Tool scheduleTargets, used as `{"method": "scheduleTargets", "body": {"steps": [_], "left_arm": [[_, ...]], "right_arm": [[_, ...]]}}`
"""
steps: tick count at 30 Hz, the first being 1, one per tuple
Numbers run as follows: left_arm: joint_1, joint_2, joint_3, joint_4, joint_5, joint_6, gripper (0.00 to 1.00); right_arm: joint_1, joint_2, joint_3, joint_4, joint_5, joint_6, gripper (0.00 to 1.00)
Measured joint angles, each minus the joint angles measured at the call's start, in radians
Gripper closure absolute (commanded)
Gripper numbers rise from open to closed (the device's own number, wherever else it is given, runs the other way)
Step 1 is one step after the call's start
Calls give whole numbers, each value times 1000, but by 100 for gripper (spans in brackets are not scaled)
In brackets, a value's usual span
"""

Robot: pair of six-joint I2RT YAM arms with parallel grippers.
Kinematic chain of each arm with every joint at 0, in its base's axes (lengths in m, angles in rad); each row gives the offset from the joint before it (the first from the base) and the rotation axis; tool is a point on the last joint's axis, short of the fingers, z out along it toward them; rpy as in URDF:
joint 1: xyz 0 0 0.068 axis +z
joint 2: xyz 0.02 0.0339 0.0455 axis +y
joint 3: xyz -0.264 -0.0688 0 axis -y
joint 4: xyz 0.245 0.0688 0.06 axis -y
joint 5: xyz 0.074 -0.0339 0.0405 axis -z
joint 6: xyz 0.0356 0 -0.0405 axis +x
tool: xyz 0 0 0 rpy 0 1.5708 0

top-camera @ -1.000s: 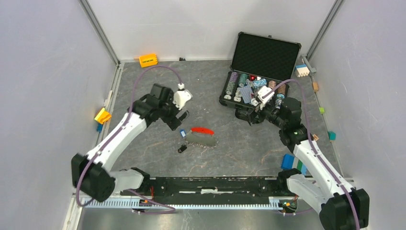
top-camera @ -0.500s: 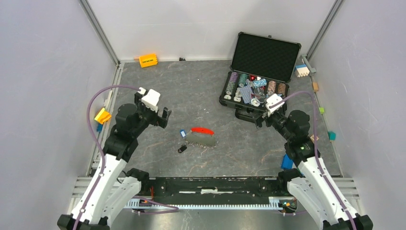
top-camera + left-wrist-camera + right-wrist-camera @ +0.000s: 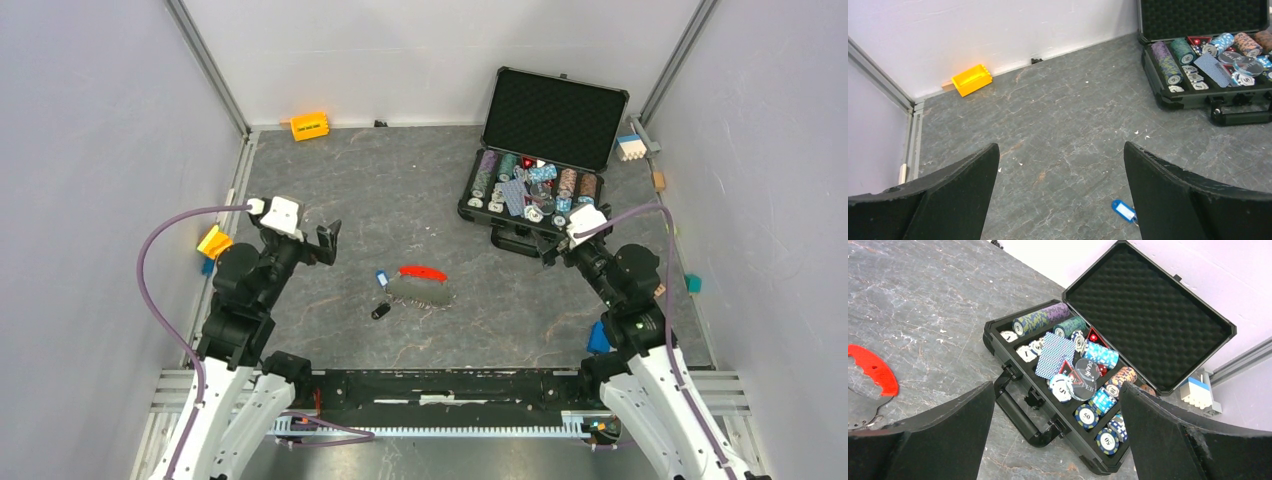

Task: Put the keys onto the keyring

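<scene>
Red-fobbed keyring [image 3: 423, 272] lies mid-tabletop [image 3: 400, 190], the keys [image 3: 381, 280] just beside it on its left; left hand [image 3: 1060, 146] and right hand [image 3: 1057, 386] both gape wide, holding nothing.

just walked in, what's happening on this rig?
Nothing is held right now. The left gripper and right gripper both hang open and empty, off to their own sides. The keys lie loose on the table beside the keyring with its red fob, seemingly not on it yet. An open poker chip case sits behind.
</scene>
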Motion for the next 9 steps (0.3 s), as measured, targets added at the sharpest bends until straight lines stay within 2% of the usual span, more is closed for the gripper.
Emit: {"method": "scheduleTargets", "body": {"steps": [9], "left_arm": [[0,9,0,-5,14,-6,0]], "right_arm": [[0,20,-13,2,16,1,2]]}}
